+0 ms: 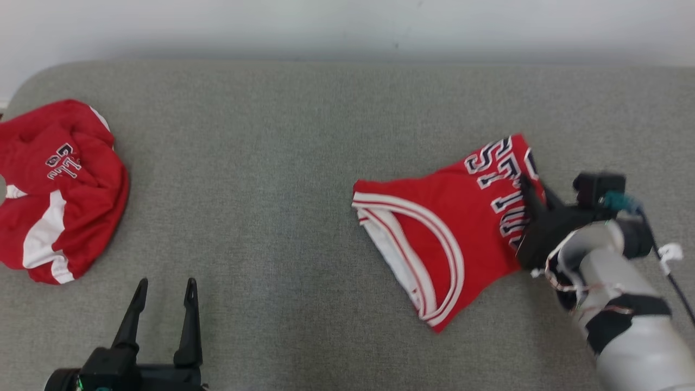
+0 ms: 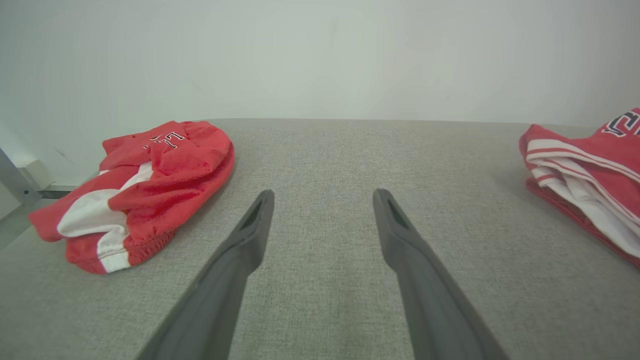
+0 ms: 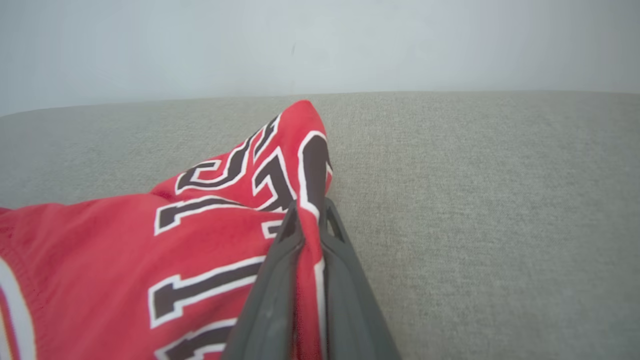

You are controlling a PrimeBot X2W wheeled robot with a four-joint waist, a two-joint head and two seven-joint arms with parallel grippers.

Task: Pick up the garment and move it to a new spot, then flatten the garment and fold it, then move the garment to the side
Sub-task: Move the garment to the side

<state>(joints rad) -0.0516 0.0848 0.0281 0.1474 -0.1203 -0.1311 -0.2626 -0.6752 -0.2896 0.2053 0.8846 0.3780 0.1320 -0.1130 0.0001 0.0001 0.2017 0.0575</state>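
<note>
Far left: a crumpled red-and-white garment lies in a heap at the left edge of the grey cloth surface. It is well apart from both grippers.

Left gripper: the left gripper is at the lower left, and its two fingers are spread wide with nothing between them. In the left wrist view it points over bare grey cloth, with the heap to one side and the task's garment to the other.

Task's thing: the red jersey lies right of the middle. It appears to be already folded, with the white-striped trim on its left side and the dark lettering on its right side.

Long axis: in the head view it runs on a diagonal, from the striped corner at the lower left up to the lettered corner at the upper right.

Right gripper: the right gripper has its fingers pressed together on the lettered edge of the red jersey. A ridge of cloth stands up between them.

Jersey from gripper: almost all of the cloth lies to the left of the right gripper, and bare surface lies to its right.

Nearer arm: the right one, as it already has the cloth.

Judgement: the step in hand seems to be the last one, moving the jersey to the side. A drag toward the right would let the cloth trail flat, but the fold could open.
</note>
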